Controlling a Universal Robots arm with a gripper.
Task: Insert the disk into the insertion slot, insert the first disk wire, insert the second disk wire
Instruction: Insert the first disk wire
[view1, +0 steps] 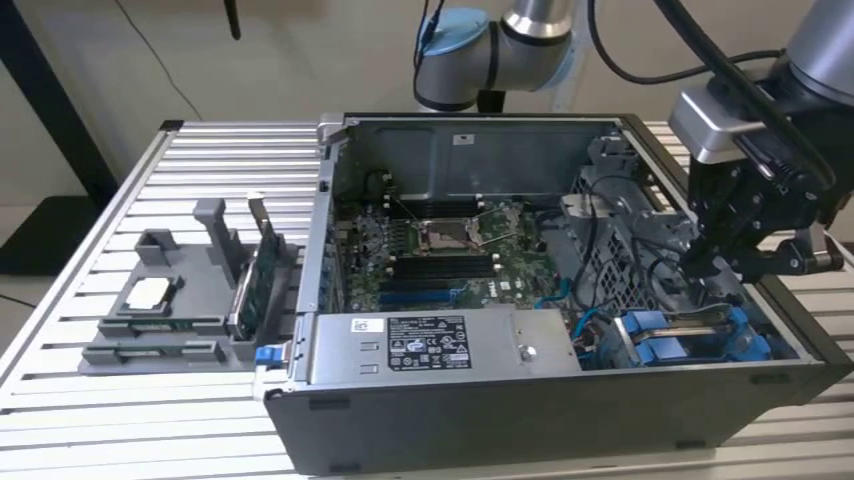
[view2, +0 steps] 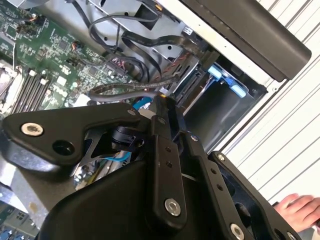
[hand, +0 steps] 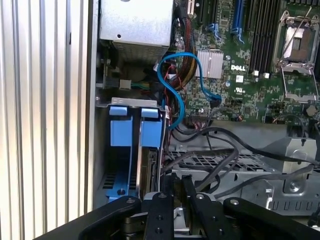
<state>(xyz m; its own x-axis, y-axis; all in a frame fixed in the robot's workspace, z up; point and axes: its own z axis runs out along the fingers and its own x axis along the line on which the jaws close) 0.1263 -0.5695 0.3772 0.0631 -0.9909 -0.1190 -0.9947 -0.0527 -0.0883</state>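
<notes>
The disk (hand: 149, 172) stands on edge in its blue carrier (hand: 151, 131) inside the insertion slot, at the corner of the open computer case (view1: 534, 400). Beside it sits a second blue carrier (hand: 121, 131). In the exterior view the blue carriers (view1: 681, 340) lie low at the view's right. My gripper (view1: 710, 265) hangs inside the case just above and behind them. Its black fingers (hand: 169, 192) are close together. A dark sleeved disk wire (view2: 125, 90) ends right at the fingertips (view2: 161, 107), pinched there. More black wires (hand: 220, 150) loop over the metal cage nearby.
A motherboard (view1: 441, 250) and a power supply box (view1: 434, 345) fill the case. A blue data cable (hand: 172, 85) curls near the bay. A grey fixture (view1: 174, 310) with spare parts stands at the exterior view's left. A person's hand (view2: 296, 207) rests on the slatted table (view1: 120, 420).
</notes>
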